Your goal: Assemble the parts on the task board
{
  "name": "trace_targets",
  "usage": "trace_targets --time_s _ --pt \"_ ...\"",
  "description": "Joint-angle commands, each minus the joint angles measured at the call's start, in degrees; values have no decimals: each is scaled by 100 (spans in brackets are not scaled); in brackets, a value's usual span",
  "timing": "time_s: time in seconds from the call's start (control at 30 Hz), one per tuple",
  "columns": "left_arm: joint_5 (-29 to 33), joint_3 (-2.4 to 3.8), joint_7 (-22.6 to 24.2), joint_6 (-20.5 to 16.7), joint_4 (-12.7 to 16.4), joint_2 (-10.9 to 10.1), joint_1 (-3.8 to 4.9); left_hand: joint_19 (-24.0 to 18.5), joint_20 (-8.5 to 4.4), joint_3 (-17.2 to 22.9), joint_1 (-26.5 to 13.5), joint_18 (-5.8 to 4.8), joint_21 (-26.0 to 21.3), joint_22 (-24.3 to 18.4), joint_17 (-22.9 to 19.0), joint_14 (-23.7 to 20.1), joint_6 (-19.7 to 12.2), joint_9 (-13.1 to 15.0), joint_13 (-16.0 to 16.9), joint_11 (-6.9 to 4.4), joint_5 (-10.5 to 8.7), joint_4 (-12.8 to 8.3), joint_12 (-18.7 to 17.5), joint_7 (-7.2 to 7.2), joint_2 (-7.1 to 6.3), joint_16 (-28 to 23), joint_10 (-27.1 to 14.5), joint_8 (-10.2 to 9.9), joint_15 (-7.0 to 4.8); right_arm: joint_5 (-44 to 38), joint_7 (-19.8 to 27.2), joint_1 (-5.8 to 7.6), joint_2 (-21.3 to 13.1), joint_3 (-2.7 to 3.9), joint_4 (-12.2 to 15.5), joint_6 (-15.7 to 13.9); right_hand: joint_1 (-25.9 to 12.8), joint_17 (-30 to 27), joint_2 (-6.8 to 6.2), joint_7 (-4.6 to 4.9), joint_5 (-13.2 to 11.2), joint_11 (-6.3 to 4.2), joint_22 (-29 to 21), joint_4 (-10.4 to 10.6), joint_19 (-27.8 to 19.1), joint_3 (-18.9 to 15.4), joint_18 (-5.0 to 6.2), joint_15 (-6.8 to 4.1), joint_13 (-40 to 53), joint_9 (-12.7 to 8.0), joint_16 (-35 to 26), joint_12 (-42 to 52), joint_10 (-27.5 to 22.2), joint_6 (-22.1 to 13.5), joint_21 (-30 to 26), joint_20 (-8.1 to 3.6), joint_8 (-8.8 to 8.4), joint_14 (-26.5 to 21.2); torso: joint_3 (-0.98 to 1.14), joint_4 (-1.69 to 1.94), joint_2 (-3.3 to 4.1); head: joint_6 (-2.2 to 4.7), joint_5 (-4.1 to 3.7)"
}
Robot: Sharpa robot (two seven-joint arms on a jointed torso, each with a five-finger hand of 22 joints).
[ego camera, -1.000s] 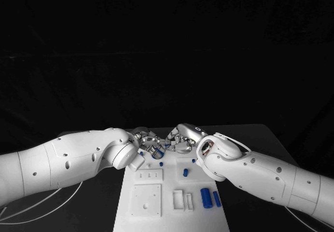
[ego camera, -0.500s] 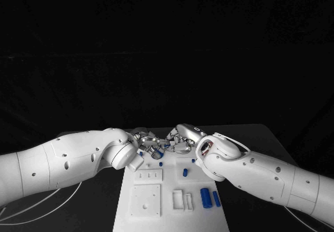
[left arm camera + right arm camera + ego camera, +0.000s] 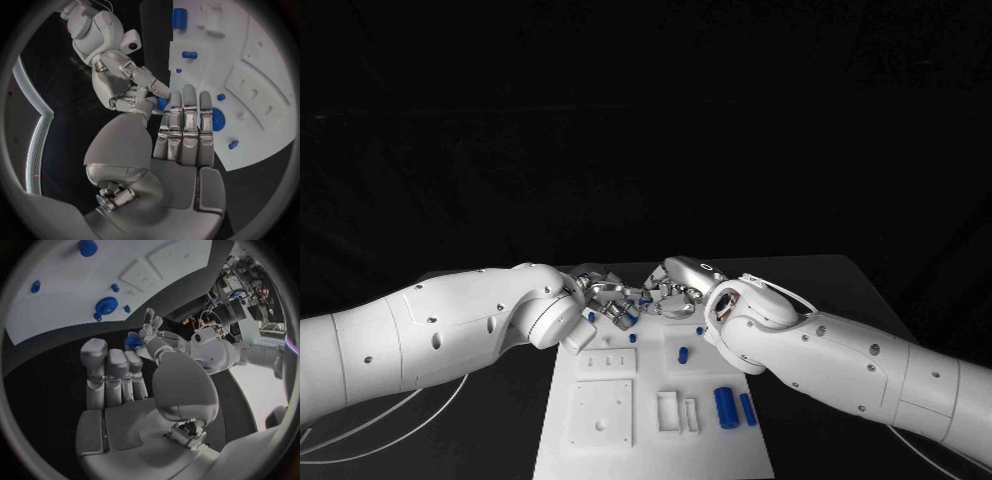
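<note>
Parts lie on the task board; left hand and right hand jointly pinch 1 blue piece.

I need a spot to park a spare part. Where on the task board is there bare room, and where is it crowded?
Free: the task board's near edge, below the large square plate and the two long blue cylinders. Crowded: the far end, where the left hand and right hand meet fingertip to fingertip above small blue parts.
</note>
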Motion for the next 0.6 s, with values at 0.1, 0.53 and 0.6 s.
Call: trace_targets --time_s 0.1,0.53,0.6 --pt "14 11 68 356 51 20 17 -64 16 1 -34 -84 19 14 3 -51 118 16 1 -11 179 -45 14 -82 -60 20 33 18 7 -58 -56 -4 2 -3 -31 89 52 -6 0 5 3 -39 521 20 92 5 -1 -37 -5 8 -31 -39 -15 49 -26 -36 15 -8 2 0 -1 -6 -9" --pt "5 11 13 447 18 24 16 -147 2 -62 -271 -84 126 113 280 -240 134 990 11 -81 569 -174 47 -182 -34 635 236 23 -43 -34 -21 -4 -4 -5 -16 104 60 -6 10 4 -35 -39 522 9 92 9 -4 -37 -8 8 -34 -43 -19 56 -31 -37 15 -8 0 -3 1 -19 -12" --pt "-14 11 -3 462 16 26 16 -156 0 -42 -279 -84 141 126 269 -234 133 1061 13 -83 576 -176 52 -186 -32 652 248 26 -46 -31 -16 -4 -6 -6 -12 102 60 -6 10 4 -35 -39 522 9 92 9 -4 -37 -8 8 -34 -43 -19 56 -31 -37 15 -8 2 -3 3 -28 -11"
